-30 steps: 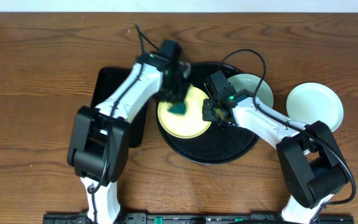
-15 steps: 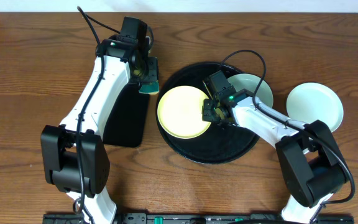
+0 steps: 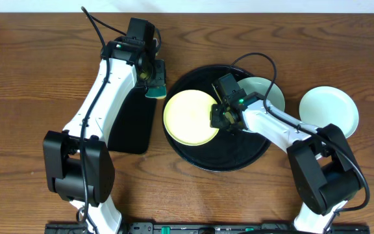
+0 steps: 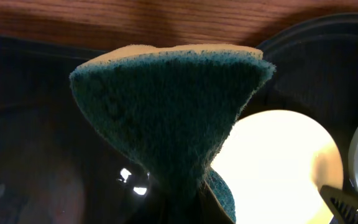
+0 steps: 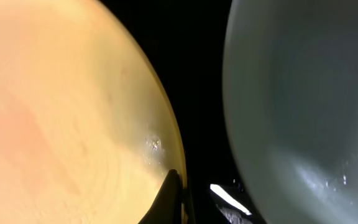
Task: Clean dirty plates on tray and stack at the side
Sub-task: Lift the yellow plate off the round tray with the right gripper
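Observation:
The pale yellow plate (image 3: 188, 117) lies on the left part of the round black tray (image 3: 239, 157). My right gripper (image 3: 220, 117) is shut on the plate's right rim; in the right wrist view one finger (image 5: 174, 196) lies over the rim of the yellow plate (image 5: 61, 106). A mint plate (image 3: 269, 91) sits on the tray's far right, beside the yellow one (image 5: 303, 99). A second mint plate (image 3: 330, 110) rests on the table right of the tray. My left gripper (image 3: 152, 86) is shut on a green and yellow sponge (image 4: 173, 106), held left of the round tray.
A rectangular black tray (image 3: 132, 130) lies left of the round tray, under the left arm; it fills the left of the left wrist view (image 4: 30, 124). Bare wooden table lies to the far left and along the front.
My left gripper lifted the sponge off the yellow plate and swung left to the rectangular tray's edge, then held still. The right gripper kept its hold on the plate's rim.

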You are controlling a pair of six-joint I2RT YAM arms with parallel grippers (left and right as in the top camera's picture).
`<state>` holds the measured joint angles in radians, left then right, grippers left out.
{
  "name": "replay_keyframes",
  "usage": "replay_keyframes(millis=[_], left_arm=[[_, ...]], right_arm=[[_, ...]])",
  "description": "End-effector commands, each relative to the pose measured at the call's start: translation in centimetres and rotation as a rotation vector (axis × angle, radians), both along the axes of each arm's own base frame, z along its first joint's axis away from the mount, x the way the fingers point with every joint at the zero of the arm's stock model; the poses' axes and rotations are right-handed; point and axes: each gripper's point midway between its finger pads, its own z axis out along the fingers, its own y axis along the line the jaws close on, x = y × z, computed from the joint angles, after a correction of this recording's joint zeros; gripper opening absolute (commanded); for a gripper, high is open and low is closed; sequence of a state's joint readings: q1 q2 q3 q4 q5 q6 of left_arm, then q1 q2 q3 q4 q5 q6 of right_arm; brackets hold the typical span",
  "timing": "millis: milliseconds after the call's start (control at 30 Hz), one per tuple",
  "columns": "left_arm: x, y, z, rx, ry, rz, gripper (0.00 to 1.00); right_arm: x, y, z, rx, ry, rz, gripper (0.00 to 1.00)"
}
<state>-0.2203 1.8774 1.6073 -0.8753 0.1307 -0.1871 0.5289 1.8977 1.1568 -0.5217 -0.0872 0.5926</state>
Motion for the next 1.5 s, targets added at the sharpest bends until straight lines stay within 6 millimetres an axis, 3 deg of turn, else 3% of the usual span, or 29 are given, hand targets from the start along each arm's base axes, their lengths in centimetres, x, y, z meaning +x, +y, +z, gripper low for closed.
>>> replay_keyframes(millis=[0, 233, 367, 500, 733, 1133, 1467], left_arm=[[0.4, 0.1, 0.9, 0.004, -0.024, 0.013, 0.07], [0.4, 0.2, 0.9, 0.004, -0.024, 0.014, 0.07], [0.4, 0.2, 0.9, 0.004, -0.024, 0.014, 0.07], [0.4, 0.2, 0.9, 0.004, -0.024, 0.014, 0.08], [0.4, 0.2, 0.9, 0.004, -0.023, 0.014, 0.07], [0.4, 0.2, 0.8, 0.004, -0.022, 0.014, 0.07], [0.4, 0.2, 0.8, 0.004, -0.021, 0.014, 0.07]], right_arm=[[0.4, 2.0, 4.9, 0.044, -0.108, 0.103, 0.01], [0.8, -2.1, 12.8, -0.157, -0.361, 0.034, 0.01], [0.5, -4.6, 15.6, -0.276, -0.456, -0.017, 0.01], [0.3, -5.8, 17.4, -0.377, -0.53, -0.031, 0.01], [-0.2, -5.3, 19.2, -0.534, -0.646, 0.014, 0.01], [-2.6, -3.9, 24.2, -0.83, -0.905, 0.039, 0.01], [-4.0, -3.5, 27.2, -0.933, -1.039, -0.022, 0.01]])
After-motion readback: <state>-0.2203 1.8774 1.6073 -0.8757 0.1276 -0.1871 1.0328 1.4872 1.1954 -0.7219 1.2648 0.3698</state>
